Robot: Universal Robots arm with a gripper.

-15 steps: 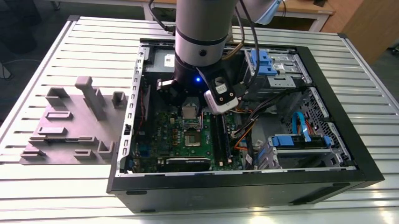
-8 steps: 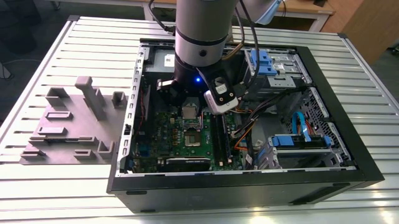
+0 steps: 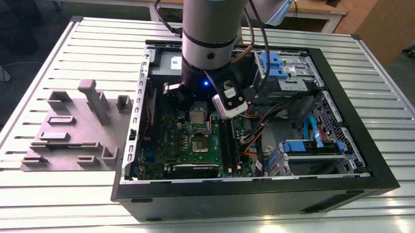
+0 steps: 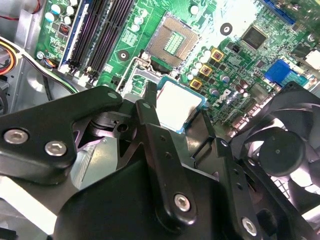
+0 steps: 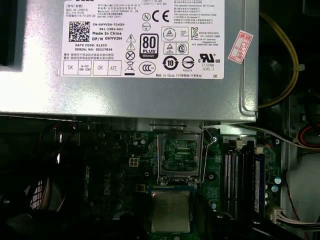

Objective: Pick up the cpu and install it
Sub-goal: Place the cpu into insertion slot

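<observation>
1. On the slatted table (image 3: pixel 58 58), in the exterior view, an open computer case (image 3: pixel 350 160) lies on its side. The arm (image 3: pixel 207 39) reaches down into it over the green motherboard (image 3: pixel 172 141), toward the case's twelve o'clock end. A grey fixture (image 3: pixel 71 131) sits at nine o'clock from the case, on the exterior view's left.
2. In the second wrist view, the pincer (image 4: pixel 177 107) is clenched on the cpu (image 4: pixel 179 100) — its black fingers (image 4: pixel 150 122) press against two opposite edges. The chip is held clear of the board, near the empty socket (image 4: pixel 172 42) but not in it. A black fan (image 4: pixel 280 150) is just beside the pincer.
3. In the first wrist view, the cpu (image 5: pixel 171 211) shows its silvery top just beside the open socket (image 5: pixel 179 156). A grey box with a white label (image 5: pixel 135 50) lies past the socket, and the memory slots (image 5: pixel 242 175) run alongside.
</observation>
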